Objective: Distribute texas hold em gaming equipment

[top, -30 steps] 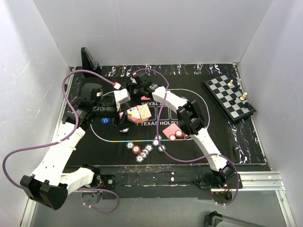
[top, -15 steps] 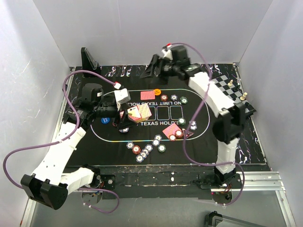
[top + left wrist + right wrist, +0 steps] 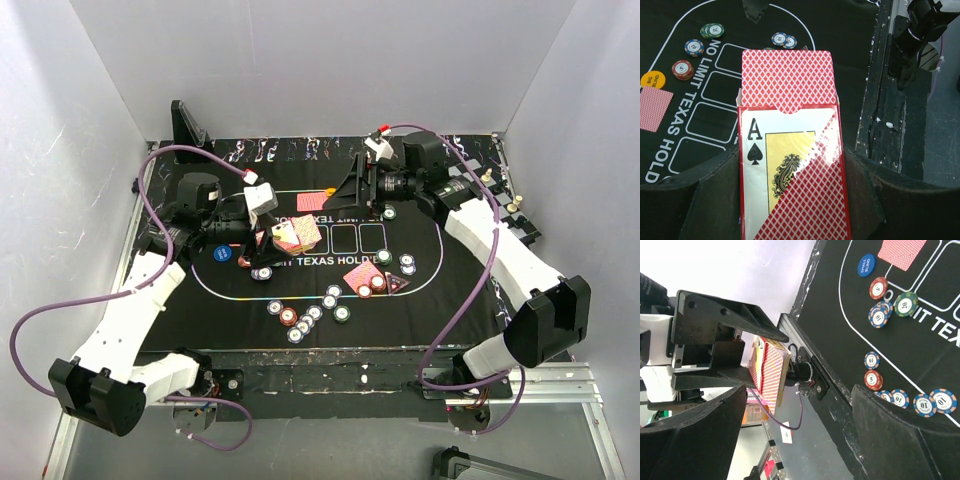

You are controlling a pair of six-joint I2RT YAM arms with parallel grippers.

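My left gripper is shut on an open red card box with an ace of spades on its face. It holds the box tilted above the mat's left half. Red-backed playing cards stick out of the box's top. My right gripper hangs open and empty over the mat's far middle, pointing left at the box. One card lies face down beside the yellow button. Poker chips lie in a cluster near the front. More chips rest on cards right of centre.
The black hold'em mat covers the table. A blue small-blind disc lies under my left arm. The chessboard sits at the right, partly hidden by my right arm. A black stand is at the back left corner. White walls close in three sides.
My right arm left the face-down card by the yellow button, swung to the back of the table, and now sits right of centre facing the box. The left arm and box stayed put.
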